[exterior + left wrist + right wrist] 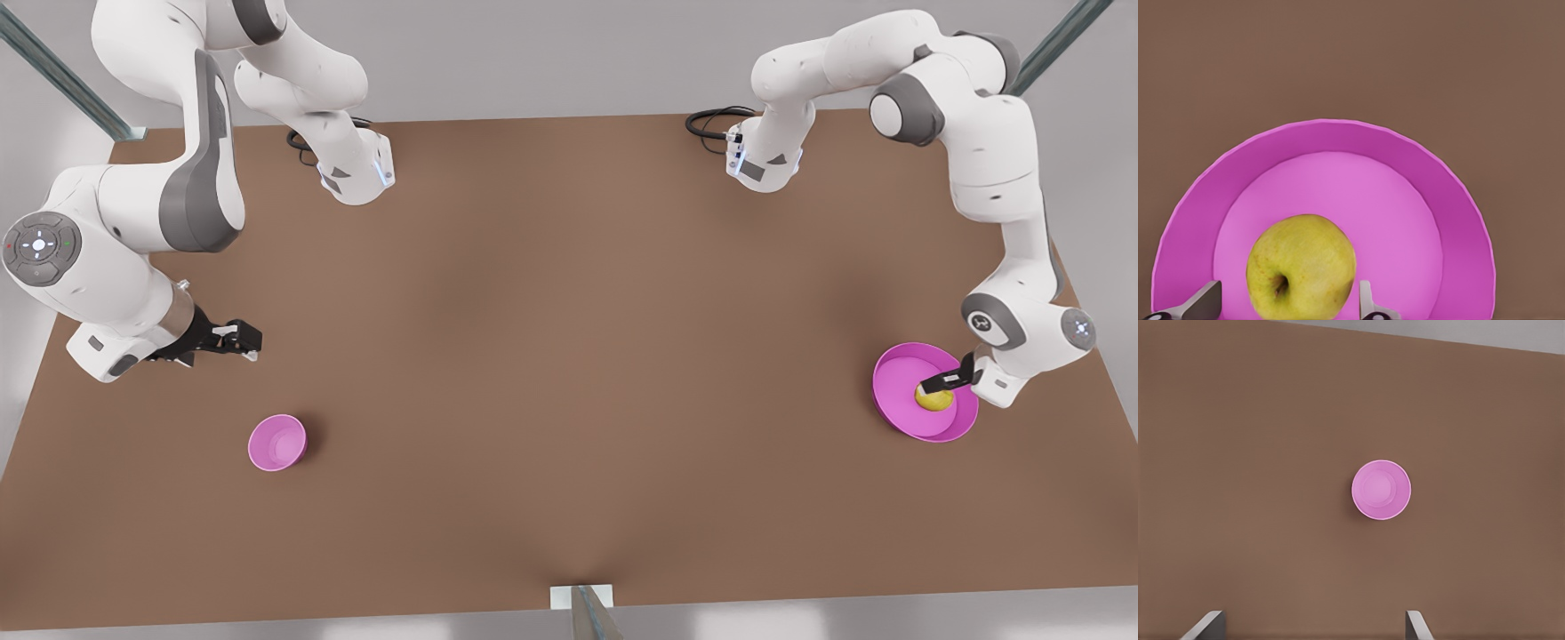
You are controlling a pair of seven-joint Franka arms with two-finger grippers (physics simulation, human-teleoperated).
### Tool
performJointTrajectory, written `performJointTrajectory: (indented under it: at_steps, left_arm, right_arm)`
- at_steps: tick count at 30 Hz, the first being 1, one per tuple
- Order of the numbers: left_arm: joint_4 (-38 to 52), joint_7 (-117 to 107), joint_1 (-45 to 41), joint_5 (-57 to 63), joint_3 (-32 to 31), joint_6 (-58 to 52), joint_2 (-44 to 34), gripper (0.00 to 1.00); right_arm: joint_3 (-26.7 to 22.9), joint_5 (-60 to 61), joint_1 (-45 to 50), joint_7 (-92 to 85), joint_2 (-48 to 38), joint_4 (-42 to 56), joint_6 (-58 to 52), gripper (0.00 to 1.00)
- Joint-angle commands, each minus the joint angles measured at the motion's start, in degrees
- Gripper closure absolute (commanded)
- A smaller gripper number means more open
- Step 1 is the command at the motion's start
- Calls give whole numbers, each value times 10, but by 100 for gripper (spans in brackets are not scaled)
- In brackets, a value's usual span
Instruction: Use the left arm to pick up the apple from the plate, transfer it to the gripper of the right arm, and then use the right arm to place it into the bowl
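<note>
One apple (1301, 267), one plate (898, 378), one bowl (276, 442) and two arms are sharing the brown desk (569, 356). The apple is sitting inside the plate, toward the side nearer the left arm's wrist, and the plate is lying close to the desk's edge at the front view's right. The fruit is yellow-green with faint brown speckles and nearly round (so it has no clear long axis); in the left wrist view its dark stem hollow is facing toward the camera, slightly off-centre. The plate is a wide, shallow magenta dish with a raised rim.

The left tool (935, 384) is hanging over the apple with its fingers (1367, 301) spread to either side of the fruit, released and not yet pressing on it; whether they are touching the skin is unclear.

The right tool (252, 343) is waiting above the desk near the edge at the front view's left, fingers (1417, 625) parted and gripping nothing. The small, deeper magenta bowl is standing upright below it, toward the desk's near edge, well apart from the plate.
</note>
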Motion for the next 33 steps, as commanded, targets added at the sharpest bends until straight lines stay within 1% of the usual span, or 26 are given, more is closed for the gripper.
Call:
performJointTrajectory:
  at_steps: [1, 6, 8, 15, 24, 25, 27, 31, 33]
  left_arm:
    - [2, 71, 0, 0, 0, 20, 3, 0]
    - [3, 70, 0, -1, -1, 43, 15, 0]
    - [3, 74, 0, -25, -1, 43, 24, 0]
    - [3, 74, 0, -28, -3, 43, 29, 0]
    - [9, 74, -1, -27, -4, 69, 36, 0]
    - [8, 74, -1, -27, -4, 69, 36, 1]
    - [8, 73, -1, -27, -4, 69, 36, 10]
    - [6, 74, 0, -27, -4, 68, 37, 12]
    - [6, 74, 0, -27, -4, 68, 36, 23]
  right_arm:
    - [0, 0, 0, -2, -1, 1, 0, 0]
    - [0, 0, 0, -2, -1, 0, 0, 0]
    - [0, 0, 0, -2, -1, 0, 0, 0]
    - [0, 0, 0, -2, -1, 0, 0, 0]
    - [0, 0, 0, -2, 0, 0, 0, 0]
    - [0, 0, -1, -2, -1, 0, 0, 0]
    - [0, 0, -3, -2, -1, 0, 0, 0]
    - [0, 0, -3, -3, 0, 0, 0, 0]
    - [0, 0, -3, -3, 0, 0, 0, 0]
